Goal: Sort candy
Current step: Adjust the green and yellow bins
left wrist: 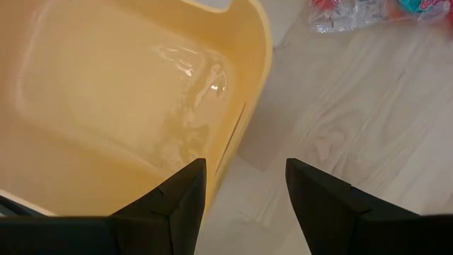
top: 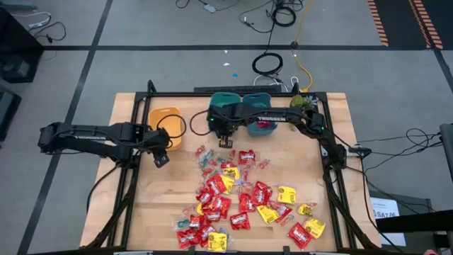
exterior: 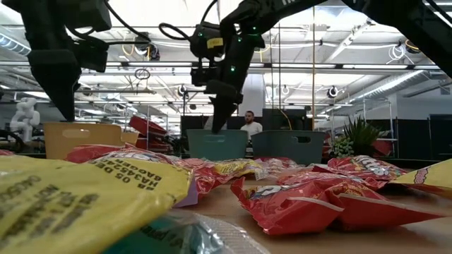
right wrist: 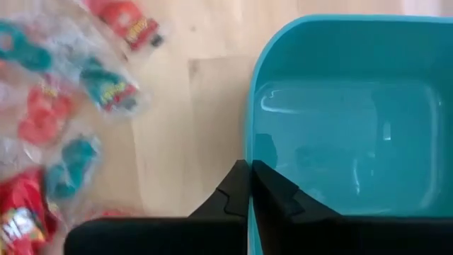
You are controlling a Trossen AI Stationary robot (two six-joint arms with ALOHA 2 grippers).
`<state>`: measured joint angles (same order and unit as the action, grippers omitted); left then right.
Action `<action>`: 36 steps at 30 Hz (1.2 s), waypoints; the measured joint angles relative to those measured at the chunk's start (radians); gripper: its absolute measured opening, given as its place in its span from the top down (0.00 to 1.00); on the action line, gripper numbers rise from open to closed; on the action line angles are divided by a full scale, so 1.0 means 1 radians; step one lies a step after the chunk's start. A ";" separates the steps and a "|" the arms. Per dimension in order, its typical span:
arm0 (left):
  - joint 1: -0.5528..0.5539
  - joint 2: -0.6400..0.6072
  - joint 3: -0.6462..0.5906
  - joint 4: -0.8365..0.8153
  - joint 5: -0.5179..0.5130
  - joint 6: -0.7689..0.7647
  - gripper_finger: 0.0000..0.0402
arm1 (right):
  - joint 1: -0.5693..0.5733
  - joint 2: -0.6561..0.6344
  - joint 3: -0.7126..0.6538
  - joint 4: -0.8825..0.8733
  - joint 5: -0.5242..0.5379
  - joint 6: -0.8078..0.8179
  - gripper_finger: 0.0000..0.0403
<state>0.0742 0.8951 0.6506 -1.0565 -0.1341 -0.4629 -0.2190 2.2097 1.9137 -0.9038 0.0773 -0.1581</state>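
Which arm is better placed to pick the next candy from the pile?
Probably right. The left gripper is open, empty, beside the yellow bin, but farther from the candy. The right gripper is shut at the teal bin rim, closer to the candy, but would have to open first.

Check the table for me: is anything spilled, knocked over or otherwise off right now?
Nothing stands out. The candy lies in a loose pile on the table, as unsorted stock would. The yellow bin and both teal bins sit upright. The left end effector is open; the right end effector is shut, empty.
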 joint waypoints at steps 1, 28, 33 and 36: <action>0.000 0.000 0.000 0.000 0.000 0.000 0.49 | -0.001 0.000 0.000 -0.004 0.000 -0.022 1.00; -0.001 0.000 0.000 0.001 0.008 0.027 0.49 | -0.006 -0.042 0.000 -0.033 -0.053 -0.091 0.89; 0.000 0.000 0.000 0.001 0.014 0.047 0.49 | -0.006 -0.059 0.000 -0.037 -0.053 -0.092 0.82; 0.000 0.002 0.000 0.002 0.022 0.083 0.49 | -0.006 -0.082 -0.001 -0.057 -0.053 -0.066 0.79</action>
<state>0.0738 0.8975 0.6502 -1.0550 -0.1120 -0.3803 -0.2245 2.1273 1.9129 -0.9612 0.0242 -0.2241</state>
